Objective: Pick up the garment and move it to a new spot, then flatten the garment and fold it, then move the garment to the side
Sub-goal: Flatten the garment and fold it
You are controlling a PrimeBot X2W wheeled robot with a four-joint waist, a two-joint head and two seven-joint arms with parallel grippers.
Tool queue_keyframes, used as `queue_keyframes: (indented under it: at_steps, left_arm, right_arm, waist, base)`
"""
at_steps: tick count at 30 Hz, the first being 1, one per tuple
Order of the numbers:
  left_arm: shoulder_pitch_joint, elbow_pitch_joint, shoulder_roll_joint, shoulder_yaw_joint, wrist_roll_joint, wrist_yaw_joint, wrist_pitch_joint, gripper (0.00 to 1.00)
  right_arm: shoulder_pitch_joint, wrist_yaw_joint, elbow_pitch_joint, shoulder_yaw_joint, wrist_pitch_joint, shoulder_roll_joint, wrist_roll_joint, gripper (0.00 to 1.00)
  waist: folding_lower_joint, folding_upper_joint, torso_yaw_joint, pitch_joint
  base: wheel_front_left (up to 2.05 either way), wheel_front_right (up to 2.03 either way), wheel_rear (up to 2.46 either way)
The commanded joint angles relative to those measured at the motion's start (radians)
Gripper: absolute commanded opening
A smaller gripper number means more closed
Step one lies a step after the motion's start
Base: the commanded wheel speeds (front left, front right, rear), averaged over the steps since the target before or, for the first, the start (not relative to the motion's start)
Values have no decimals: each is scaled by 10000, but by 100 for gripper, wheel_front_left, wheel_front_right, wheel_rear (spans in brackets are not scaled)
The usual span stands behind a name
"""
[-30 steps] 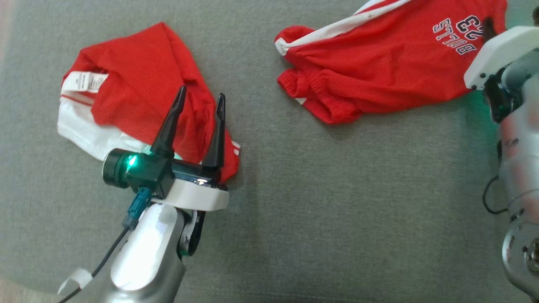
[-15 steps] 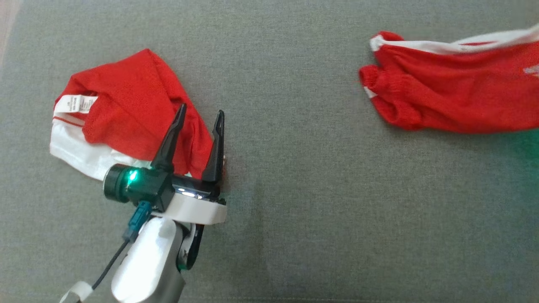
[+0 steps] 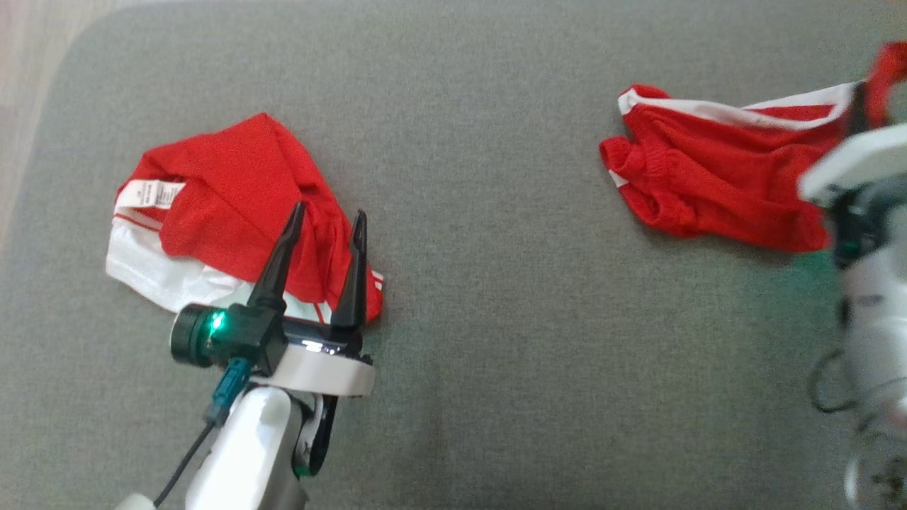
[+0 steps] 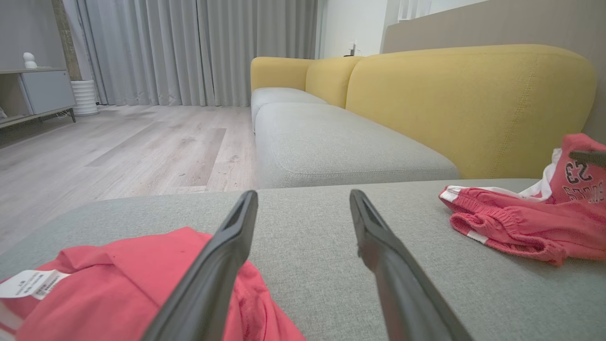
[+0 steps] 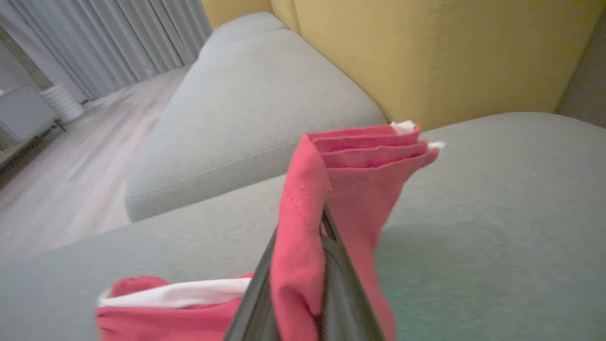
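Note:
A red garment (image 3: 716, 198) with white stripes lies at the right of the grey cushion (image 3: 496, 319). Its far end is lifted off the cushion, and my right gripper (image 5: 325, 222) is shut on that bunched red cloth (image 5: 350, 189). In the head view that gripper (image 3: 861, 113) is at the right edge and blurred. A second red and white garment (image 3: 227, 191) lies crumpled at the left. My left gripper (image 3: 329, 210) hangs open over its right edge, with nothing between the fingers. In the left wrist view, the open left gripper (image 4: 303, 194) has the crumpled piece (image 4: 118, 279) at lower left and the held garment (image 4: 516, 222) at right.
The grey cushion's rounded corner and wooden floor (image 3: 28, 85) lie at the upper left. A yellow backrest (image 4: 464, 104) rises behind the cushion, and another grey seat (image 4: 331, 147) continues beyond it. Bare cushion stretches between the two garments.
My right gripper has dragged the garment to the right, away from the left piece, and lifted its end. The head camera has shifted. My left gripper stays open over the left piece.

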Motion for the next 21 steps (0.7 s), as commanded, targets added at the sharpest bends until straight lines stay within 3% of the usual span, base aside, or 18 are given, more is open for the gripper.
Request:
queue_keyframes:
  at_steps: [1, 3, 7, 12, 19, 21]
  left_arm:
    - [-86, -254, 80, 375, 113, -4, -53, 100]
    - [3, -239, 88, 377, 120, -13, -53, 100]
    - [177, -224, 102, 327, 145, -33, -53, 100]
    - [387, -241, 99, 329, 87, 2, -53, 100]
    - [321, -247, 131, 530, -134, 51, -53, 100]
    - [303, -235, 148, 500, -134, 38, -53, 100]
  right_arm:
    - [-249, -9, -539, 531, -137, 285, 356, 0]
    - [-82, -9, -1037, 1443, -8, 672, 1054, 0]
    - [578, -9, -2237, 3127, 276, 834, 2473, 0]
    - [1540, -9, -3201, 4945, 733, 455, 3508, 0]
    - [2472, -9, -3377, 7306, 1044, -357, 3385, 0]
    - [2583, -9, -3212, 7942, 1167, -520, 3161, 100]
  waist:
    - [1, 0, -32, -252]
    - [1, 0, -10, -415]
    - [1, 0, 114, -630]
    - [1, 0, 311, -757]
    - [1, 0, 401, -883]
    - [1, 0, 352, -931]
  base:
    - [0, 0, 0]
    - [0, 0, 0]
    - [0, 0, 0]
    - [0, 0, 0]
    - [0, 0, 0]
    - [0, 0, 0]
